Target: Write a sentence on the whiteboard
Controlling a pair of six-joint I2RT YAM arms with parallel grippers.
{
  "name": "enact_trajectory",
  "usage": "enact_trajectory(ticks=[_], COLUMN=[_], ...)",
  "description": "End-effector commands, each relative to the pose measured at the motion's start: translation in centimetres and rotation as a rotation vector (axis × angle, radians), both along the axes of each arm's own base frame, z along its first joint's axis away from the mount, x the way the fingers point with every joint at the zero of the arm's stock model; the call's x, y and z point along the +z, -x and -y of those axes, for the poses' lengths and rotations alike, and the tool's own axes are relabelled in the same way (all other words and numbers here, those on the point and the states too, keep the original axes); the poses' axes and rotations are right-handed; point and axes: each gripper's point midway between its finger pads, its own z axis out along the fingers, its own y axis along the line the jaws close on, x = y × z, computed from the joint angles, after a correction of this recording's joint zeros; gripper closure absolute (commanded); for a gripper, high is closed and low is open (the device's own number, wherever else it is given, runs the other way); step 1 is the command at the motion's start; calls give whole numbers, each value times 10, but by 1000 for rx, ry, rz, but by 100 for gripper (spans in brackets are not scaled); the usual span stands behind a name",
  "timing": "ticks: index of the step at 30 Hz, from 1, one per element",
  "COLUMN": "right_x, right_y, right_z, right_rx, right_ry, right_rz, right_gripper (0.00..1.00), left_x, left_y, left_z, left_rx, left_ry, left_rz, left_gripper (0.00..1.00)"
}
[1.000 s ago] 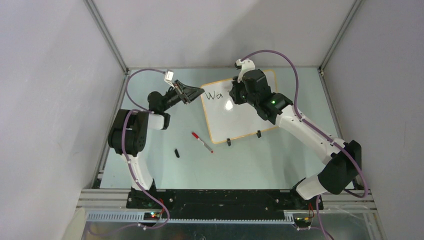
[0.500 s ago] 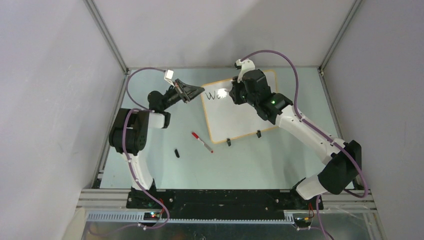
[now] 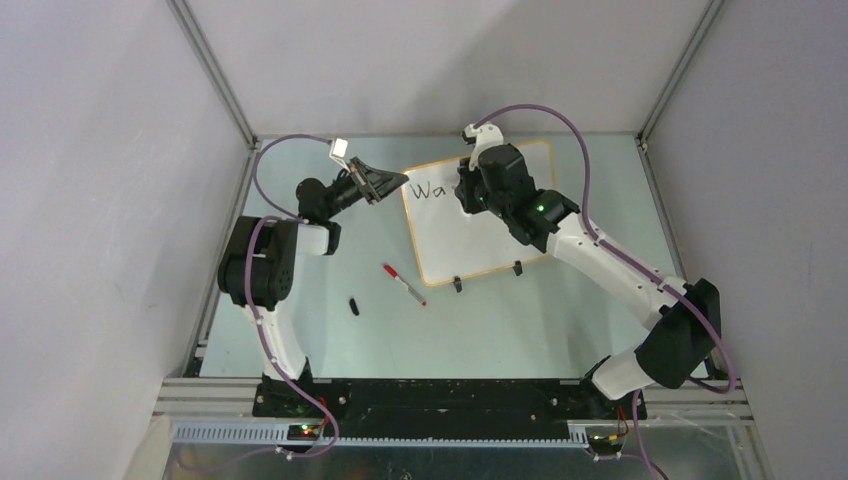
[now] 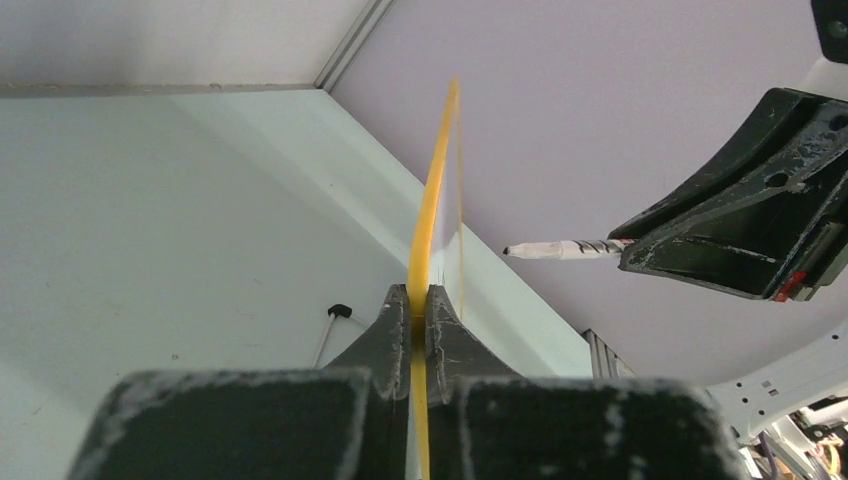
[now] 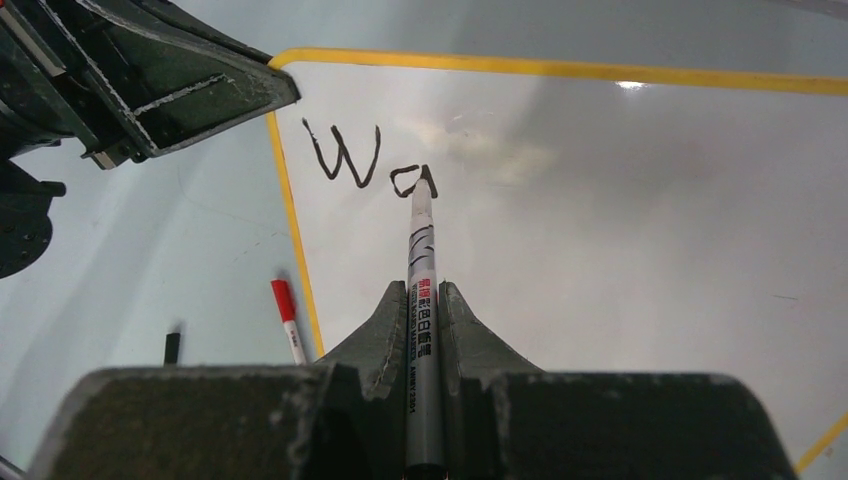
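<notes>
The whiteboard (image 3: 480, 230), glossy white with a thin orange frame, lies at the back centre of the table. Black letters "Wa" (image 3: 430, 190) stand near its top left corner; they also show in the right wrist view (image 5: 365, 165). My right gripper (image 5: 423, 300) is shut on a grey marker (image 5: 422, 270) whose tip is held clear of the board, in front of the "a". My left gripper (image 4: 419, 300) is shut on the board's orange frame edge (image 4: 432, 200) at the left corner. In the top view the left gripper (image 3: 395, 184) sits at that corner and the right gripper (image 3: 466, 195) over the board.
A red-capped marker (image 3: 404, 284) lies on the table left of the board's near corner, also in the right wrist view (image 5: 287, 318). A small black cap (image 3: 354, 306) lies nearer the left arm. Two black clip feet (image 3: 457, 284) sit on the board's near edge.
The right gripper has shifted a little left over the board with the marker. The left gripper has closed on the frame.
</notes>
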Motion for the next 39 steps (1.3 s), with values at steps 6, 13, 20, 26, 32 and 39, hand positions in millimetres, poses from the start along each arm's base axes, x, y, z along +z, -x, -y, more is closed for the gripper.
enact_trajectory(ticks=[6,13,20,26,32,39], right_x=[-6,-11,-6,1,2,-3], right_y=[-11,-14,-16,-18,-20,-23], right_z=[2,-2,0,-2,-7,-9], right_rx=[-65,-66,-78,-76,-65,-64], right_ry=[66,82,82,72,68,80], right_rz=[27,21,34,44,34,21], right_gripper=[100,100,100,100,100,100], left_x=[7,8,9,8,9,9], left_y=[-1,0,1,2,2,2], left_z=[1,1,2,2,2,2], left_rx=[-1,-1,-4,-8,-8,-9], left_ry=[-49,-49,-49,-50,-50,-50], left_rz=[79,84,89,87,90,91], left_gripper=[100,100,100,100,100,100])
